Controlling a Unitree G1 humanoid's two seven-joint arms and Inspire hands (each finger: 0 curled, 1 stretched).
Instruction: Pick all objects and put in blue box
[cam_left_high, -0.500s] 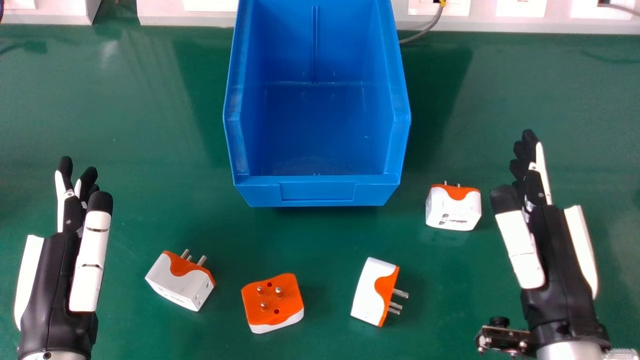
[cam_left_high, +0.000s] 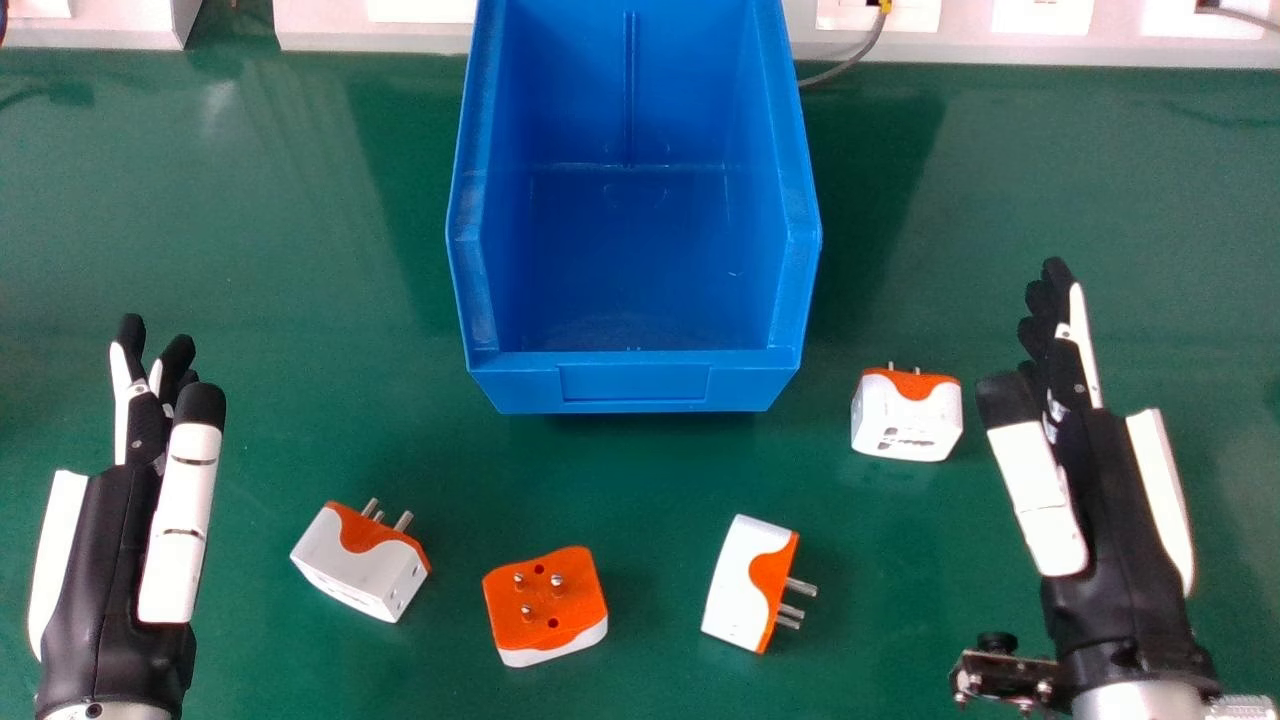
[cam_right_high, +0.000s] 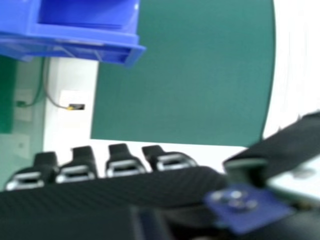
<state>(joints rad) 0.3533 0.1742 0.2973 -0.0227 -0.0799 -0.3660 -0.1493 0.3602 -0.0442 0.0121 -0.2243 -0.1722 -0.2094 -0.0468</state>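
Four plug adapters (cam_left_high: 908, 418) (one blue box (cam_left_high: 634, 385)).

The robot's left hand (cam_left_high: 170, 510) and right hand (cam_left_high: 1040, 480) lie well apart at the two sides of the head view, both pointing forward with fingers straight and open, black fingertips foremost, each thumb extended on its inner side.

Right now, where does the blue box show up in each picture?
Head view: the blue box is at top center.
Right hand view: partly cut off, in the corner opposite the right robot hand's thumb.
Shared landmark: the gray cable with a yellow end, near the box.
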